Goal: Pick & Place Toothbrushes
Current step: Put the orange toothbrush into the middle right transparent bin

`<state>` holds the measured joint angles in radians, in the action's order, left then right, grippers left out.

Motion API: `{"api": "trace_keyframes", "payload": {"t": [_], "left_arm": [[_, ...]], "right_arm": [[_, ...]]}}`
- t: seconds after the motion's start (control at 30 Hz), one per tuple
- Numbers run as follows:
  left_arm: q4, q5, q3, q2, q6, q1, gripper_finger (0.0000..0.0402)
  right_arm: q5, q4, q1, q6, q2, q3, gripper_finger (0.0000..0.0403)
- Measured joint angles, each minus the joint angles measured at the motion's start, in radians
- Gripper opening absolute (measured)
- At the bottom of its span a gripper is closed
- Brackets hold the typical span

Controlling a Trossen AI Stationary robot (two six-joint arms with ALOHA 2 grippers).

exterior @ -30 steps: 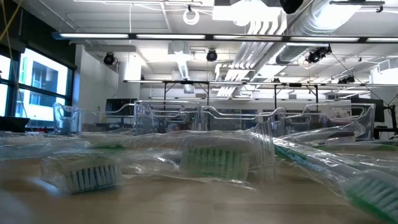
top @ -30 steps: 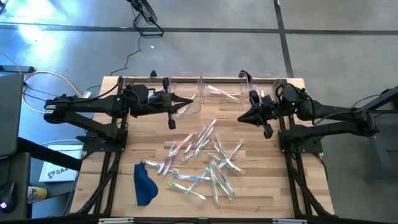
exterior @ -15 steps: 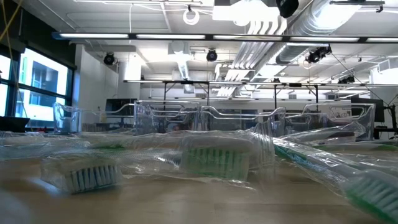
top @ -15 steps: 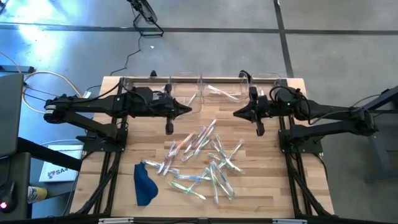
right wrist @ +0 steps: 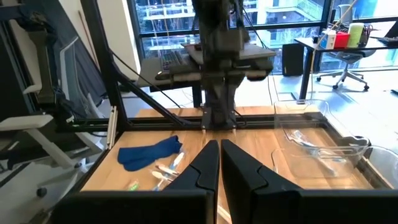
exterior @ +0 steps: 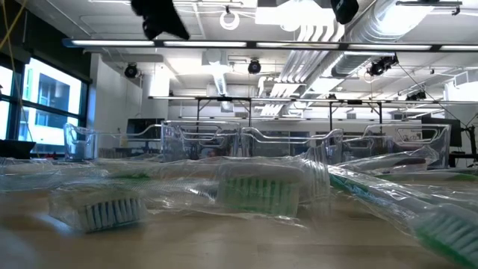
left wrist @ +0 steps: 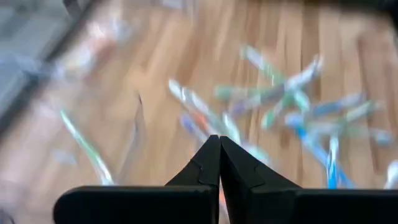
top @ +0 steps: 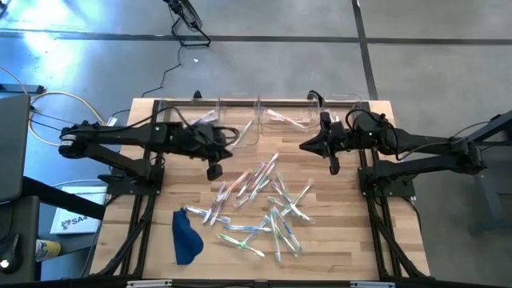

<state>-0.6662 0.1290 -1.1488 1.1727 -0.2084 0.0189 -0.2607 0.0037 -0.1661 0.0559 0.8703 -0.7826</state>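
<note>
Overhead, left gripper (top: 230, 152) hangs above the table (top: 144, 232), fingers pressed together, holding nothing. The toothbrushes (top: 260, 204) lie scattered just ahead of and below its tip, loose in their clear wrappers on the wood. Right gripper (top: 304, 146) faces it from the opposite side, fingers likewise together and empty, the same pile below and ahead of it. Clear bins (top: 280, 120) stand behind both tips along the table's far edge, a few toothbrushes inside. A blue cloth (top: 186, 237) lies to the left of the pile, near the left arm's side.
</note>
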Motion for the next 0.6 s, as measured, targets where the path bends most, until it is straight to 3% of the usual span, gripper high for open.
{"api": "trace_keyframes", "payload": {"t": [0.33, 0.6], "left_arm": [[-0.027, -0.034, 0.000, 0.125, 0.027, 0.000, 0.0000], [-0.180, -0.098, 0.000, 0.209, -0.107, -0.001, 0.0000]], "right_arm": [[0.000, 0.000, 0.000, 0.004, 0.000, 0.000, 0.0009], [0.056, 0.001, 0.000, 0.031, 0.000, 0.000, 0.0009]]}}
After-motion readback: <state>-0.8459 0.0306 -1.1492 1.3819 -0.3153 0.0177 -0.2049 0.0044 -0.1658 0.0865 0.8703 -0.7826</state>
